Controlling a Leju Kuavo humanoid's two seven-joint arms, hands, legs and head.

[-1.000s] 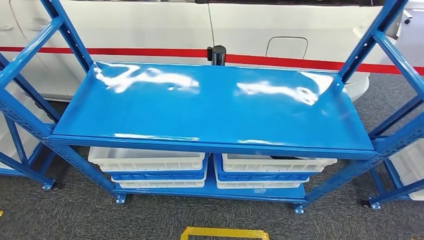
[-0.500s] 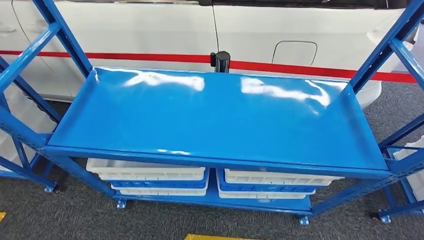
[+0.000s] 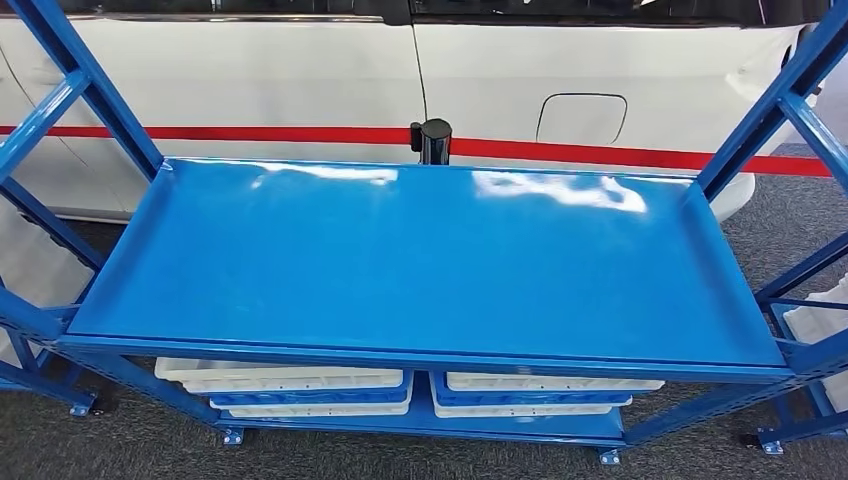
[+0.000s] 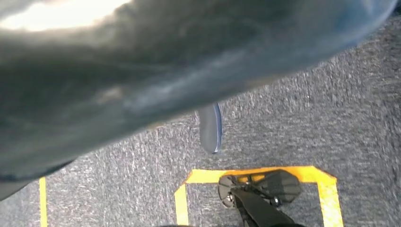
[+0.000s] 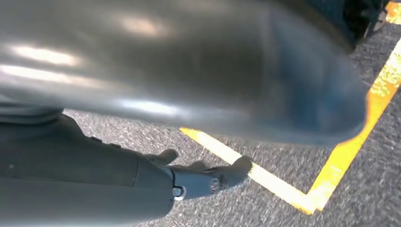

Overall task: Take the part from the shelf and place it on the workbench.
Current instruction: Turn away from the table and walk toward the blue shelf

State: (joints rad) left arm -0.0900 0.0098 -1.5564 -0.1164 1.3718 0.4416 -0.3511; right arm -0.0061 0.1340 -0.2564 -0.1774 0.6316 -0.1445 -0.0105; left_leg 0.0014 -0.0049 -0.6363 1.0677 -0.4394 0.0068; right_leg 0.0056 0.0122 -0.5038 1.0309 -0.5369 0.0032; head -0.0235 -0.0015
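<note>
Blue shelf [image 3: 420, 260] stands square in the head view, its glossy top board catching pale glare along the back edge. Under that board, on the shelf's bottom level, sit white trays [image 3: 300, 380] stacked with blue ones, in one pile to the left and one to the right. The board hides their insides, so where the part lies cannot be told. Behind the shelf, touching nothing on it, a short black post [image 3: 433, 140] rises at the middle of the back edge. Behind that is a white car [image 3: 250, 80] with a red barrier belt stretched in front of it. Grey carpet [image 3: 150, 455] runs beneath the shelf's feet, and part of another white tray [image 3: 822, 325] shows past the shelf's right frame.

The left wrist view shows the left hand [image 4: 142, 85] as a blurred grey mass with one rounded tip below it. I cannot tell how its fingers lie. It hangs over the carpet, where yellow tape [image 4: 312, 174] marks a box.

In the right wrist view the right hand [image 5: 189, 179] hangs over the carpet beside more yellow tape. Its dark fingers [image 5: 236, 168] are stretched out and apart, with nothing in them.
</note>
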